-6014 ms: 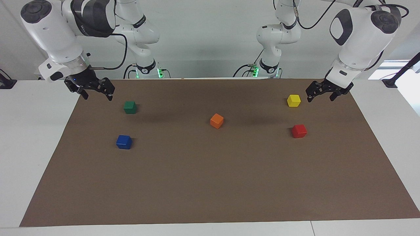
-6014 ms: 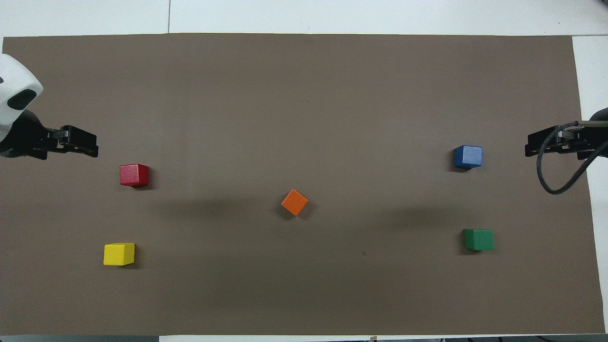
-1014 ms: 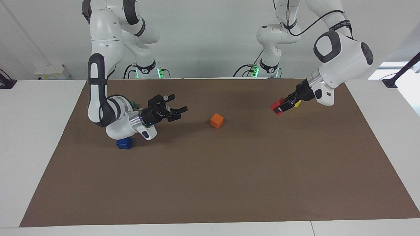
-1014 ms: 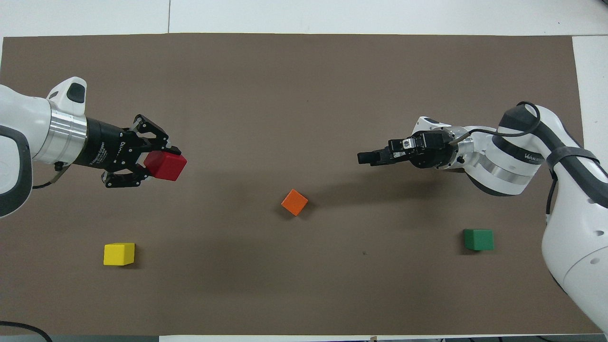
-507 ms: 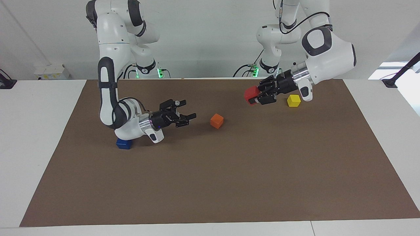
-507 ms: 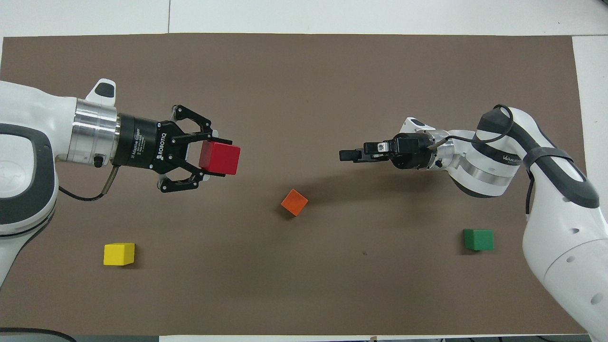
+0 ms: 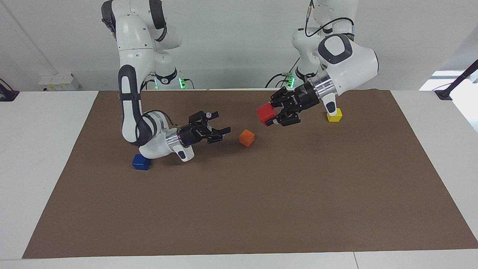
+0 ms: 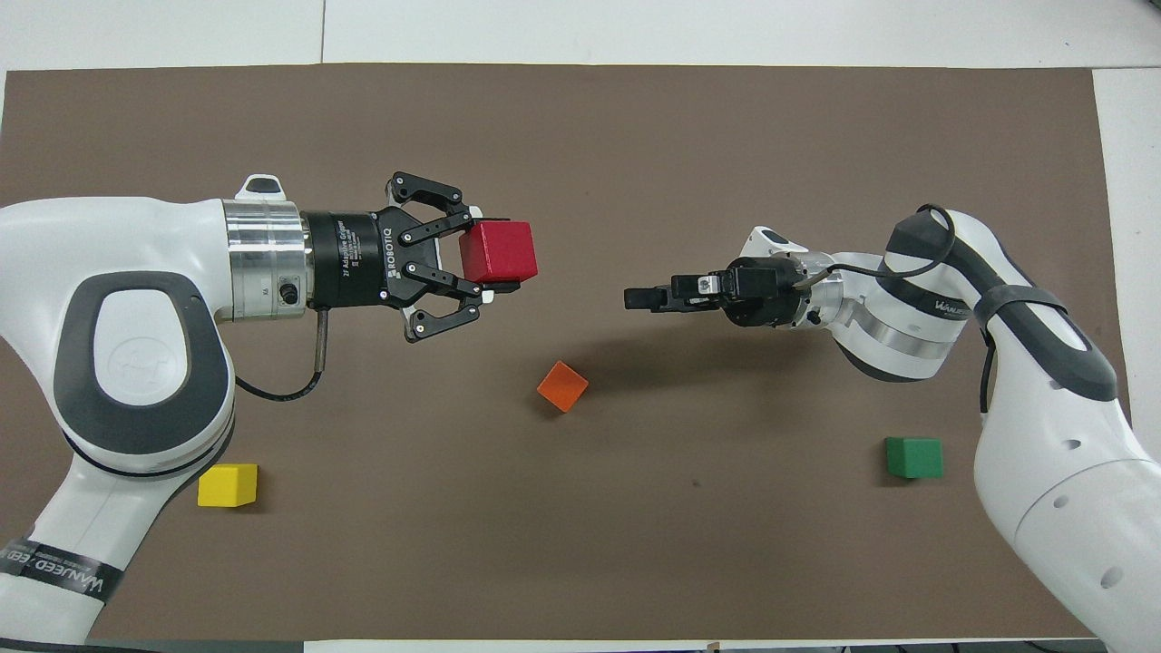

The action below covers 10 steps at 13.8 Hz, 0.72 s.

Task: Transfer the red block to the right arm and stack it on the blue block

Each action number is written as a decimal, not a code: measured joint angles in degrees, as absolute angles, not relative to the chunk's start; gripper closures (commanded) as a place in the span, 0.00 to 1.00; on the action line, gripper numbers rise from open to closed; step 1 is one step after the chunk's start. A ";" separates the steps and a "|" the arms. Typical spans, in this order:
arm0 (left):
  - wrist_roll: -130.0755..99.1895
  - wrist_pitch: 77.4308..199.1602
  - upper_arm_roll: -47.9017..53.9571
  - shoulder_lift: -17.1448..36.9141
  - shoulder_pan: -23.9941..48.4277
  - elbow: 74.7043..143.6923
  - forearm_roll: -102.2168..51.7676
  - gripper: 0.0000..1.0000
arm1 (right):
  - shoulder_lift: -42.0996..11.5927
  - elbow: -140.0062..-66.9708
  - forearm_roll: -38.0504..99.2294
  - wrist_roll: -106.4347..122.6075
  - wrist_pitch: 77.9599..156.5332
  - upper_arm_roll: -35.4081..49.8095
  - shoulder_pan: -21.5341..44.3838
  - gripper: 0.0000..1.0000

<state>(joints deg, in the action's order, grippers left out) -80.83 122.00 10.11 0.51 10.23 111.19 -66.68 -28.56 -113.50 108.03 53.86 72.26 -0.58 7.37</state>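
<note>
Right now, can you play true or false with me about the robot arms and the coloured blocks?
1. The left gripper holds the red block up in the air. True.
2. The right gripper already has the red block. False: it is open with nothing in it, pointing toward the red block with a gap between them.
3. The orange block sits on the mat, with no gripper touching it. True.
4. The red block is stacked on the blue block. False: the blue block sits bare on the mat, below the right arm.
5. The yellow block is next to the green block. False: they lie at different ends of the table.
</note>
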 measured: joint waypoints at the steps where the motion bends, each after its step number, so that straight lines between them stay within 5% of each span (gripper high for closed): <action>1: -81.24 122.49 10.14 0.46 10.81 111.39 -66.94 1.00 | -28.56 -113.70 108.26 53.86 71.90 -0.52 7.41 0.00; 10: -85.25 137.67 10.31 -0.74 22.29 116.40 -67.81 1.00 | -28.56 -115.26 117.50 55.22 70.69 -0.26 14.09 0.00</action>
<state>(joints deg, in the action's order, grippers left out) -85.25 137.67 10.31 -0.74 22.29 116.40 -67.81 -28.56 -115.26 117.50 55.22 70.69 -0.26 14.09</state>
